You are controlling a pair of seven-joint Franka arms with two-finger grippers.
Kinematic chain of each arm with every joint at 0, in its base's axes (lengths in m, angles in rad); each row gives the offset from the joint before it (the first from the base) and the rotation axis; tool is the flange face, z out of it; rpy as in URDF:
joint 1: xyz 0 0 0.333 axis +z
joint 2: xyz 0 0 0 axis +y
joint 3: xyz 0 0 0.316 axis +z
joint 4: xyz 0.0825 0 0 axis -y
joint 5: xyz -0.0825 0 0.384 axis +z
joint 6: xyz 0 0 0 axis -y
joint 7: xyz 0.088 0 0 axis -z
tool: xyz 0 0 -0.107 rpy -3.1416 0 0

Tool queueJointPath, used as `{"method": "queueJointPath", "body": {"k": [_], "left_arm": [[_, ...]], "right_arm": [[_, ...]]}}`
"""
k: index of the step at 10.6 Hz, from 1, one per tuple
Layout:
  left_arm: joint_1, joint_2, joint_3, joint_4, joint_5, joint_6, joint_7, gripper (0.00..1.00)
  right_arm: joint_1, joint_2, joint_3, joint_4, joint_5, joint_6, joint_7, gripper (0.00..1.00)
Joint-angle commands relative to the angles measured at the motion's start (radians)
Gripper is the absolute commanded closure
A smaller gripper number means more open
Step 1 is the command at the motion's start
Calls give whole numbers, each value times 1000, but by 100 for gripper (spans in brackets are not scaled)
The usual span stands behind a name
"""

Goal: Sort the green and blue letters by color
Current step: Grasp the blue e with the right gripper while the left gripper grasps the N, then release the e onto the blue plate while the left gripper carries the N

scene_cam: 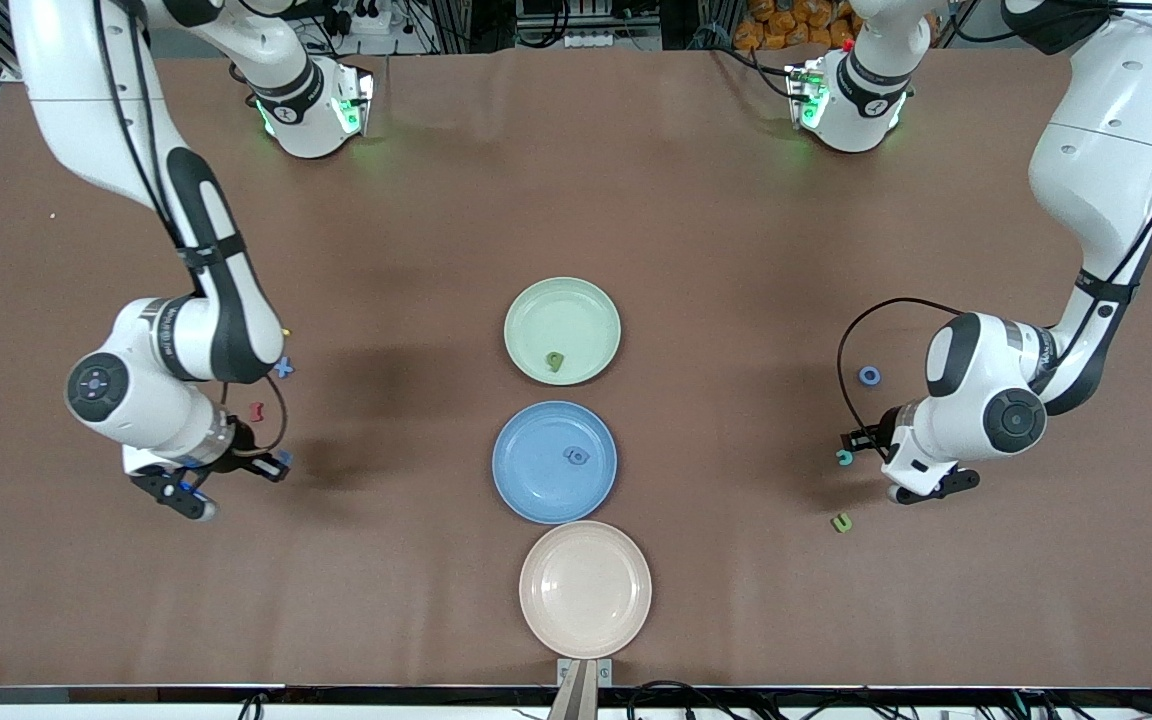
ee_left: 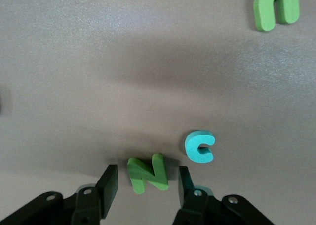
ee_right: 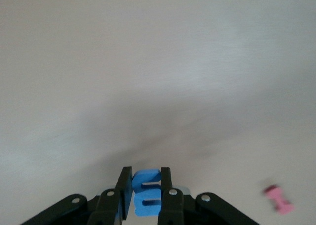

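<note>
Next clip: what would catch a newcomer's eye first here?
Three plates lined up mid-table: a green plate holding a green letter, a blue plate holding a blue letter, and a bare pink plate nearest the front camera. At the right arm's end, the right gripper has its jaws shut on a blue letter. At the left arm's end, the left gripper straddles a green N with open jaws, beside a teal C.

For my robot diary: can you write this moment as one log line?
left gripper: open around lime green letter N on table | right gripper: shut on chunky blue letter | green plate, blue plate: one letter each
</note>
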Motion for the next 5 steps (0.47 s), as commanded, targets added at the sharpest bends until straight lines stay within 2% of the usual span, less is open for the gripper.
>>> {"method": "queueJointPath", "body": {"k": [1, 4, 5], "left_arm": [[1, 1, -4, -4, 29, 11, -30, 44], [-3, 4, -4, -2, 29, 11, -28, 48], [-3, 5, -4, -2, 34, 11, -30, 53]], "right_arm": [[104, -11, 1, 34, 12, -2, -11, 100], [201, 20, -1, 54, 2, 5, -14, 100], [236, 41, -1, 82, 4, 8, -11, 100]]}}
